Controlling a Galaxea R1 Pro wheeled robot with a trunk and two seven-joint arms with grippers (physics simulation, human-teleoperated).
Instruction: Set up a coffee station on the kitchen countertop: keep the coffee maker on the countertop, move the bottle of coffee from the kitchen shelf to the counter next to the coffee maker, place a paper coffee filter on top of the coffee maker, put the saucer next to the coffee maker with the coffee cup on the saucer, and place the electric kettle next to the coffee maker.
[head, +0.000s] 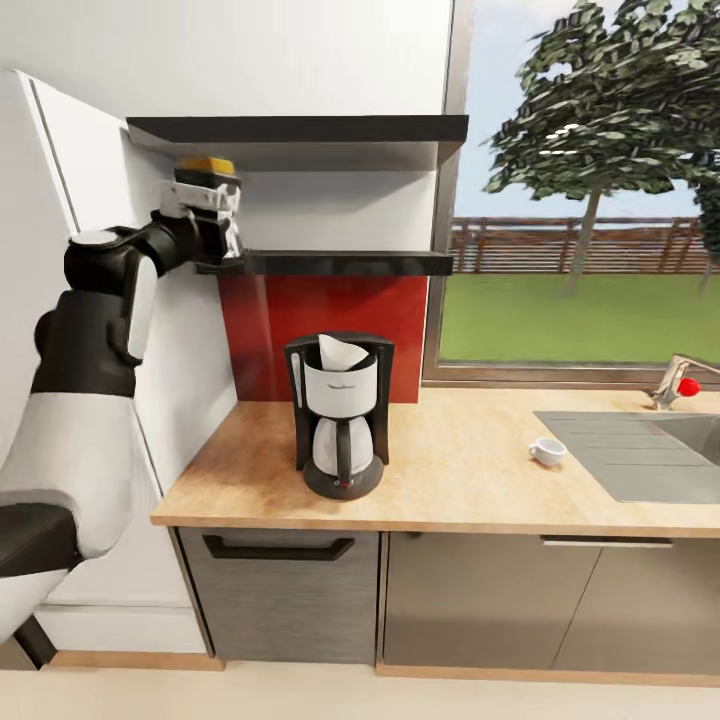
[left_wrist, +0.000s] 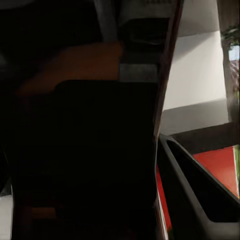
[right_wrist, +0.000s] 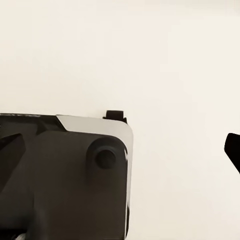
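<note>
While the left gripper (head: 212, 215) closes on the bottle of coffee (head: 207, 166) at the kitchen shelf (head: 340, 263), the coffee maker (head: 339, 415) bears small unreadable lettering; the right gripper's state can't be told.

White walls (head: 300, 50) carry a red backsplash panel (head: 330, 335) at twelve o'clock. At two o'clock a window (head: 590, 190) shows lawn, fence and tree. Grey cabinets (head: 460, 600) stand on pale flooring (head: 360, 695).

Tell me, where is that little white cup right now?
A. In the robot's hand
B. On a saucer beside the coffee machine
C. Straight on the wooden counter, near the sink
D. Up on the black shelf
C: the coffee cup sits directly on the kitchen countertop, close to the sink, with no saucer under it.
</note>
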